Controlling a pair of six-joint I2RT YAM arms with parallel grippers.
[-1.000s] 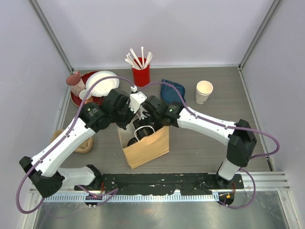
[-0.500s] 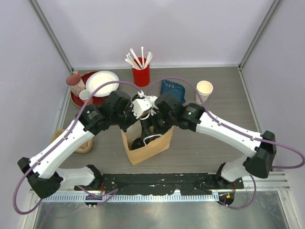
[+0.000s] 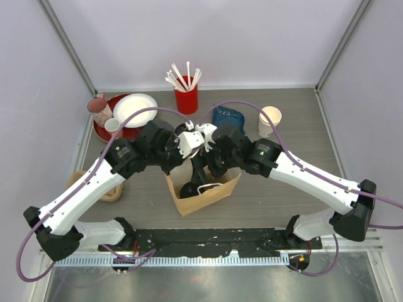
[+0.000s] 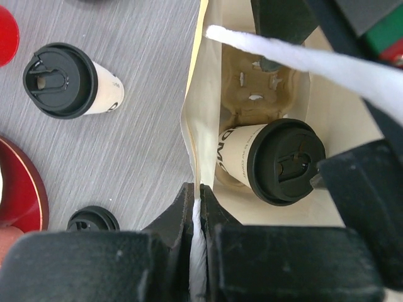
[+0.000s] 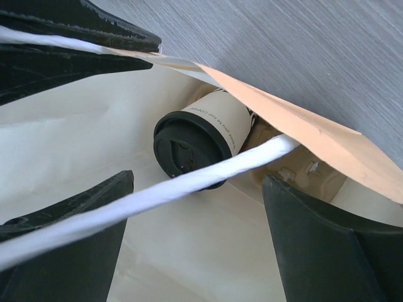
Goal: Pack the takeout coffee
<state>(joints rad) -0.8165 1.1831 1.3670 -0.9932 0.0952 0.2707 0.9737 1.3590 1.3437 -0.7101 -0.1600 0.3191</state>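
Left wrist view shows the left gripper (image 4: 196, 200) with its jaws pressed together on the thin rim of the brown paper bag (image 4: 192, 135), pinching the paper wall between them. The right gripper (image 5: 198, 182) has its jaws wide apart at the bag's open mouth. They grip nothing, and a white twisted handle (image 5: 145, 204) runs across the gap between them.

Inside the bag, one takeout coffee cup (image 4: 277, 160) lies tilted. It is cream paper with printed lettering on its side and has a round black plastic lid with a sip flap. Beside it in the bag is a molded pulp cup carrier (image 4: 258, 88), tan and rough, and I cannot tell whether the cup sits in one of its pockets. The second takeout cup (image 4: 66, 78), with the same black lid, stands outside the bag on the grey wood-grain tabletop (image 4: 145, 126), apart from the bag's wall. A loose black lid (image 4: 92, 219) lies on the tabletop near a glossy red plate (image 4: 25, 189).

At the far side, a red straw holder (image 3: 186, 99) holds white straws. A lidless paper cup (image 3: 269, 119) stands to the right, and a pink mug (image 3: 99, 106) stands at the far left.
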